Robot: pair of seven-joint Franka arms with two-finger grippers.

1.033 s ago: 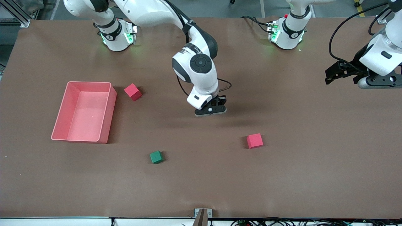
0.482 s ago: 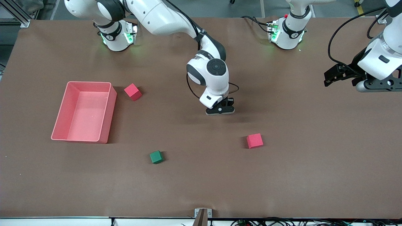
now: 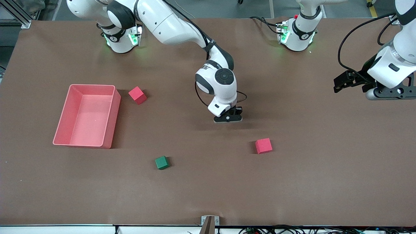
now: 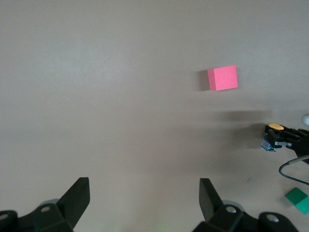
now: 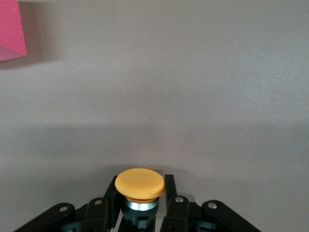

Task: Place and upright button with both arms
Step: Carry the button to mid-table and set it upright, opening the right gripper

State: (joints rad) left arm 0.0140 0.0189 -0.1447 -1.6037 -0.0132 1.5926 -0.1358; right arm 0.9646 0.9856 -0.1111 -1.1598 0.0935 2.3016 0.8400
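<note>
The button (image 5: 140, 183) has a round orange cap over a silver ring and a dark body. My right gripper (image 5: 140, 205) is shut on that body, and the cap sticks out past the fingertips. It hangs low over the middle of the table (image 3: 208, 182); in the front view my right gripper (image 3: 228, 117) hides the button. The left wrist view shows the button (image 4: 275, 128) from afar with its blue underside. My left gripper (image 3: 339, 84) waits over the left arm's end of the table. There my left gripper (image 4: 144, 188) is open, with only bare table between its fingers.
A pink bin (image 3: 92, 85) stands toward the right arm's end, with a red cube (image 3: 137, 95) beside it. Another red cube (image 3: 263, 145) and a green cube (image 3: 161, 162) lie nearer the front camera than my right gripper.
My right arm has carried the button toward the left arm's end of the table and a little lower. The left gripper has drifted slightly. The cubes and bin have not moved.
</note>
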